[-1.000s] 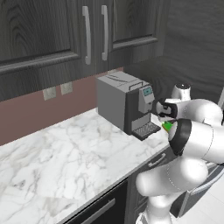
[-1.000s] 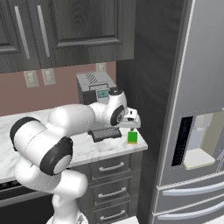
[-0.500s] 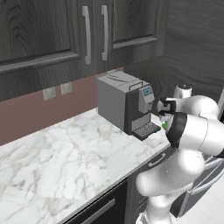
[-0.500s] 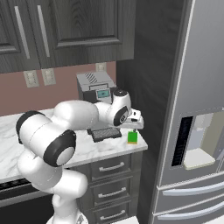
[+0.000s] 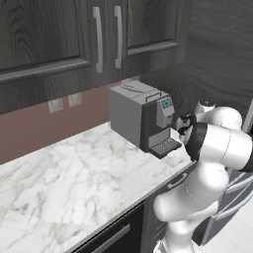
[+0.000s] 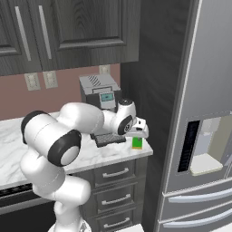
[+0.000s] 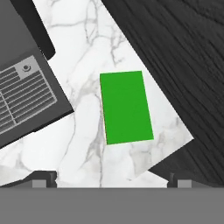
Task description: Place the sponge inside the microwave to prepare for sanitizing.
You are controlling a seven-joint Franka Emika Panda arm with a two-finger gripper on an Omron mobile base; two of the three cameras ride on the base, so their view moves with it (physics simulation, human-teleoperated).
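One sponge [image 7: 126, 107], green side up, lies flat on the marble counter [image 7: 83, 144] near its corner, just beside the coffee machine's drip tray [image 7: 26, 103] and close to the dark wall panel [image 7: 183, 57]. The gripper [image 7: 111, 178] hangs above it with jaws wide open and nothing between them, one fingertip [image 7: 43, 178] at each side of the sponge. From the right, the sponge [image 6: 137, 143] sits under the hand at the counter's end, by the fridge [image 6: 204, 136].

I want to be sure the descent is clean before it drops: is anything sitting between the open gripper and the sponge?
Nothing visible. The gripper hangs open above the sponge, which lies flat on bare marble counter. The coffee machine's drip tray sits off to one side, apart from the sponge.
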